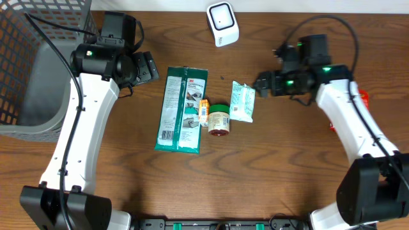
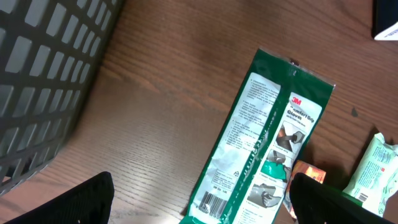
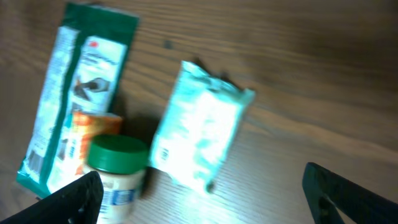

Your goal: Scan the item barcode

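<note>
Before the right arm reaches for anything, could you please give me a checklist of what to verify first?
1. Left gripper open, empty: ok.
2. Right gripper open, empty: ok.
3. Long green plastic glove packet shows its barcode face up: ok, at its lower end in the left wrist view.
4. Pale green crinkled pouch printed code facing up: ok, in the left wrist view.
5. Pouch clear of the green-lidded jar: cannot tell; close or touching.
6. White boxy scanner unobstructed: ok.

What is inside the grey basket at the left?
In the basket only a bare grey floor shows, no item. The left arm covers one edge, and the picture cuts off its left part.
</note>
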You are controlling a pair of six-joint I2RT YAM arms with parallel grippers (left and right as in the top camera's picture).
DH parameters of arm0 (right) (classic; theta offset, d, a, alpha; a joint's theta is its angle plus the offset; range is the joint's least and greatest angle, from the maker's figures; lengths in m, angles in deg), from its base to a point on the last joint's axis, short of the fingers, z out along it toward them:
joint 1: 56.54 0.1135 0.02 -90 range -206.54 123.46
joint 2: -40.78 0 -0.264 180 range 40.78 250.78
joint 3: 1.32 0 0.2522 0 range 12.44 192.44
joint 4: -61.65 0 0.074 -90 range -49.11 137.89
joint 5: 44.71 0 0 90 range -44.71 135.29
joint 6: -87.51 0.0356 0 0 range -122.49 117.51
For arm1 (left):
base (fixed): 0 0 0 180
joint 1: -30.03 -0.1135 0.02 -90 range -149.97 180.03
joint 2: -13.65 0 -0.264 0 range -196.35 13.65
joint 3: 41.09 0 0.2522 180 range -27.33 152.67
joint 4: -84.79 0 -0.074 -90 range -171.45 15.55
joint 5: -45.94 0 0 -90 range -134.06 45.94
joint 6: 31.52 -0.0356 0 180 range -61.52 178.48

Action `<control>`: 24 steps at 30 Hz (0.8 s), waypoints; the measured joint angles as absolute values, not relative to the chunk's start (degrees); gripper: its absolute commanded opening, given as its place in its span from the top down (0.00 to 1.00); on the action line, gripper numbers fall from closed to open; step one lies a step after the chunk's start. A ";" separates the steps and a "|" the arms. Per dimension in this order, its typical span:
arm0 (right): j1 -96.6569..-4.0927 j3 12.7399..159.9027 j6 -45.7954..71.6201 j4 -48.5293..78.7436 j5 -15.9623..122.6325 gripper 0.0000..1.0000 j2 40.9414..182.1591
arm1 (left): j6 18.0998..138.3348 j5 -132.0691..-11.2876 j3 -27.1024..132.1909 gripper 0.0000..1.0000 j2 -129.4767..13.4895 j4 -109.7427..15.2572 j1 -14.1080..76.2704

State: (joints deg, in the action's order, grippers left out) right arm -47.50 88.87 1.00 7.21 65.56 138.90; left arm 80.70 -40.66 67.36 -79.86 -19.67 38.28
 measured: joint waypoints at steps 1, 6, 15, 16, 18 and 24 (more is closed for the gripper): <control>-46.50 88.87 1.09 7.66 65.50 0.01 139.06 | 80.72 -40.66 67.36 0.10 -79.86 -19.67 38.28; -42.74 88.87 1.42 8.45 65.41 0.01 140.28 | 80.70 -40.66 67.36 0.10 -79.86 -19.67 38.28; -41.56 88.87 2.66 6.59 64.97 0.01 140.83 | 80.70 -40.66 67.36 0.08 -79.86 -19.67 38.28; -41.71 88.87 2.92 6.57 64.97 0.01 140.83 | 80.70 -40.69 67.36 0.02 -79.86 -19.74 38.28; -42.01 88.87 3.19 6.29 64.97 0.01 140.83 | 80.92 -40.71 67.36 0.02 -79.86 -20.61 38.28; -44.94 88.87 3.51 4.34 65.21 0.01 140.83 | 80.76 -48.71 67.30 0.92 -79.88 -20.76 38.50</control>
State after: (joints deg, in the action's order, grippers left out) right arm -44.94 88.87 3.51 4.34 65.21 140.83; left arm 80.76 -48.71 67.30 -79.88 -20.76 38.50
